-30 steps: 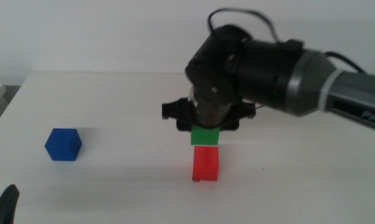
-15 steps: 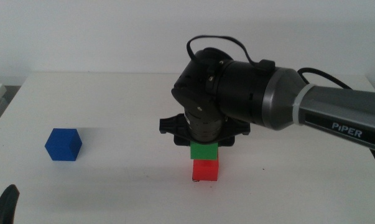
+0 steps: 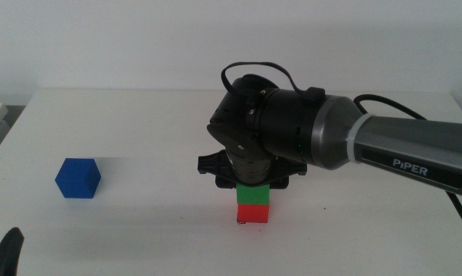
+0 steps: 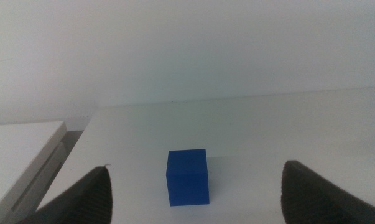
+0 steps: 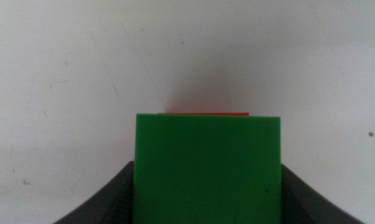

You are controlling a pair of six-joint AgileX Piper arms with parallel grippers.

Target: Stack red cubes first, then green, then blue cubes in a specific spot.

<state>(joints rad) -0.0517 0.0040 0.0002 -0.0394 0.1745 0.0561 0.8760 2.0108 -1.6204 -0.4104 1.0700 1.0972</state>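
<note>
Right gripper [image 3: 253, 185] at table centre, jaws pinching green cube [image 3: 253, 195], green cube resting on red cube [image 3: 253, 213], blue cube [image 3: 77, 178] well apart at 9 o'clock from the stack, left gripper [image 4: 193, 193] waiting, jaws spread, blue cube ahead of it, white table [image 3: 139, 222].

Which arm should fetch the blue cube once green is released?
Left, probably. The left gripper is open with the blue cube right ahead between its jaws. The right gripper is shut on the green cube over the red cube.
</note>
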